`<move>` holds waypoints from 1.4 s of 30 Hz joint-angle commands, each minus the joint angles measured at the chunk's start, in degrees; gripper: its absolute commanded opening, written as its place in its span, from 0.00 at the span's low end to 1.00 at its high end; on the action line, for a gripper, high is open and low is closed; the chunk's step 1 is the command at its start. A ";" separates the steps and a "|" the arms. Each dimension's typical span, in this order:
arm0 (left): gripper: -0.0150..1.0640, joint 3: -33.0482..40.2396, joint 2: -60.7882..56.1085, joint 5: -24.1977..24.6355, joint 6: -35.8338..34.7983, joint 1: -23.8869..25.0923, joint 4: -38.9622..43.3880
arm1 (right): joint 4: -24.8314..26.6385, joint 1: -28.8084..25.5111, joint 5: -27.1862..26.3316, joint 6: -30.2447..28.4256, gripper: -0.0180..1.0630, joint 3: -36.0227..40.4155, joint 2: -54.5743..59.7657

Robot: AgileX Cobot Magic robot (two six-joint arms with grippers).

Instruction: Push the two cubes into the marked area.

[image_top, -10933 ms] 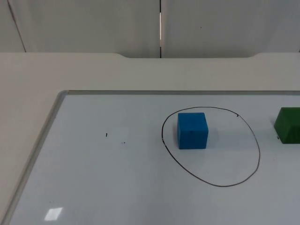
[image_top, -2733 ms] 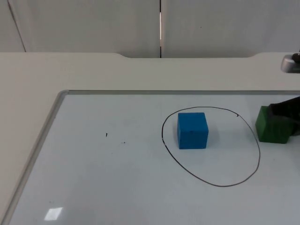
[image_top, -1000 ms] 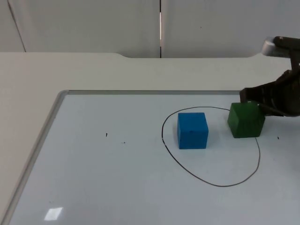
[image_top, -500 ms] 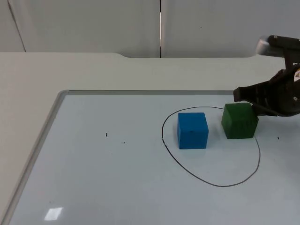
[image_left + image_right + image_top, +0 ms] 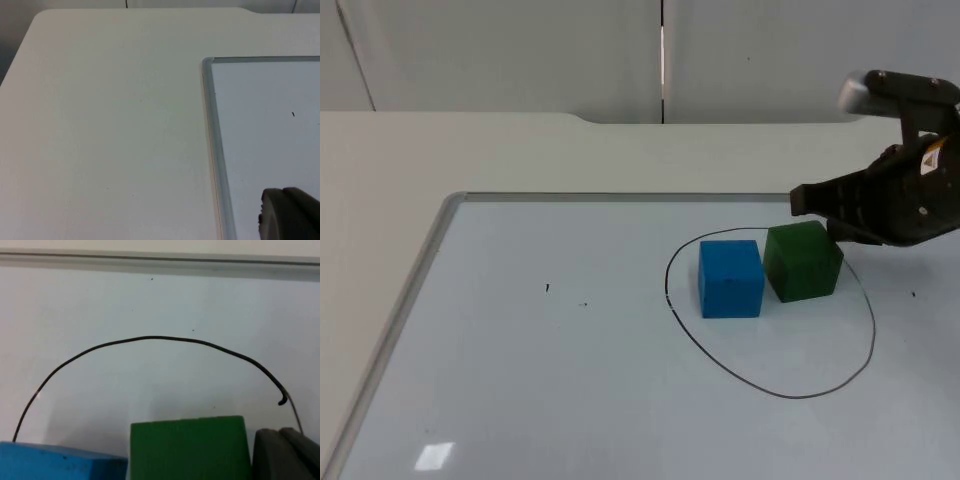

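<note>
1. Cubes are what this push is about, and the drawn ring (image 5: pixel 770 315) serves as the landmark for everything else.
2. Largest is the worktop (image 5: pixel 520 160), cream-coloured, carrying a whiteboard (image 5: pixel 570 380) whose metal frame runs along the ring's far side. The ring is inked on that board so the goal has a clear edge.
3. Next comes the right end effector (image 5: pixel 820 212), pressed against the green cube's outer face, at the ring's right boundary. It sits low and behind the cube because a push needs contact from the side away from the goal. Its fingers are closed; it grips nothing, only leans on the cube.
4. The left end effector (image 5: pixel 287 215) waits well away from the ring, above the whiteboard's left frame; its fingers are closed too.
5. The blue cube (image 5: pixel 731 279) stands inside the ring, close to its left edge, flat on the board.
6. The green cube (image 5: pixel 803 261) stands inside the ring's upper part, slightly turned, its near corner touching or almost touching the blue cube; the right wrist view shows them side by side with barely any gap. The turn likely comes from an off-centre push.
7. Judging by the line, both cubes lie within the mark, so the pushing looks essentially done, and further shoving risks driving the blue cube out across the left edge.
</note>
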 commanded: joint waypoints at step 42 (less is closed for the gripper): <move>0.01 0.29 -0.24 -0.56 0.08 -0.31 0.43 | -0.81 -5.02 33.07 -13.11 0.02 0.02 -60.70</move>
